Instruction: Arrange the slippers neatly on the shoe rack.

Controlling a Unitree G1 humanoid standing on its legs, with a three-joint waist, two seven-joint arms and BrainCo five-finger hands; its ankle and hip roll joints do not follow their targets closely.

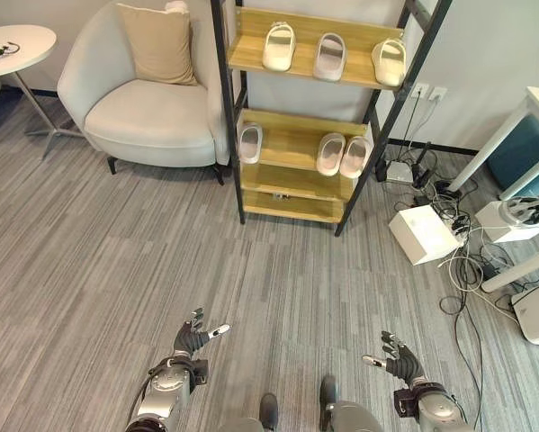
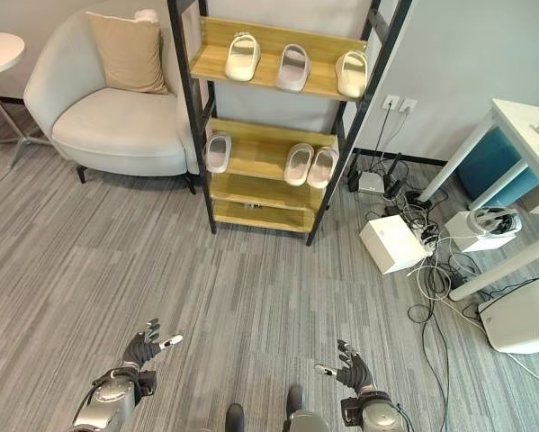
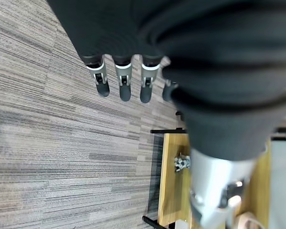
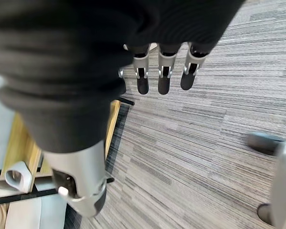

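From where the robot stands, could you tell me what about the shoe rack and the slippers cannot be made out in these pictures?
- Shoe rack: its top is cut off by the upper edge in both eye views, so any higher shelf is unseen.
- Lowest shelf: a small item there is too small to identify.
- Slippers: apart from the matching two side by side on the middle shelf, it is unclear which ones pair up.
- Left hand and right hand hang open over the floor, holding nothing.
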